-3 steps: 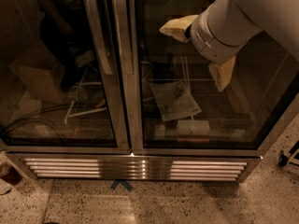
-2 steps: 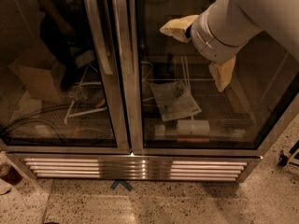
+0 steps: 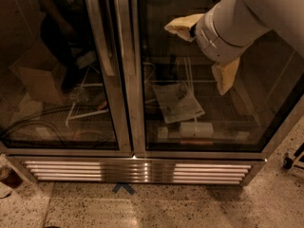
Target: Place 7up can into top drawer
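Observation:
The 7up can is out of view, and so is the top drawer. My gripper [image 3: 204, 51] hangs at the upper right, in front of the right glass door [image 3: 209, 108] of a fridge. Two yellowish fingers show on either side of the white wrist, one [image 3: 183, 26] at the upper left and one [image 3: 225, 76] at the lower right. They stand wide apart, and nothing shows between them. The white arm [image 3: 256, 13] runs off to the top right corner.
A two-door glass fridge [image 3: 133, 146] fills the view, with steel handles [image 3: 102, 37] and a slatted grille [image 3: 137, 171] at its foot. Inside lie a paper sheet [image 3: 178, 102], a white box [image 3: 195, 129], cables [image 3: 42, 127] and wire shelves. Speckled floor [image 3: 156, 205] lies below.

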`<control>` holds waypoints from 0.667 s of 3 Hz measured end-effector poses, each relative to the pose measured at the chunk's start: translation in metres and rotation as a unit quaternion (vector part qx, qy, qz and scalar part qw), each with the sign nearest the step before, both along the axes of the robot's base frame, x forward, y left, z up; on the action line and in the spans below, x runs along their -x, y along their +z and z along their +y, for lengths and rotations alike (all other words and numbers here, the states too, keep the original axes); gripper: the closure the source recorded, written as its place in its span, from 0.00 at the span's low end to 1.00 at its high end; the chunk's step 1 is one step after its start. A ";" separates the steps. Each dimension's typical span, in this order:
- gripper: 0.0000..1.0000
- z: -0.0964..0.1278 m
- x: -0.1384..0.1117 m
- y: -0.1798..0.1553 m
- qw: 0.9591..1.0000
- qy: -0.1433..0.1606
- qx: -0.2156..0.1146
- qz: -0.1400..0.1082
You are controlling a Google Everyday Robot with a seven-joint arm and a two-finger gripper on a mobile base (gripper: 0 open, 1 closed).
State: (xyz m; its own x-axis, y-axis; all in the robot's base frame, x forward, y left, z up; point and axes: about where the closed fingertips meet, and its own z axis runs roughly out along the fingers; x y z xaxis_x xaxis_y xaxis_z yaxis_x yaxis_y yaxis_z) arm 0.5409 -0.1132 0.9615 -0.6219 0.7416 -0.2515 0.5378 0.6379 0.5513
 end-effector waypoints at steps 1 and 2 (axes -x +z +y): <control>0.00 -0.001 -0.001 0.000 1.000 -0.001 -0.003 0.000; 0.00 -0.002 -0.001 0.000 1.000 -0.002 -0.007 0.000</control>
State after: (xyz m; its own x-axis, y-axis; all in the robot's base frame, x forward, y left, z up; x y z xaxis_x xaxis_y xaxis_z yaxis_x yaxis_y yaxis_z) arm 0.5422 -0.1150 0.9615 -0.6188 0.7475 -0.2416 0.5397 0.6280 0.5607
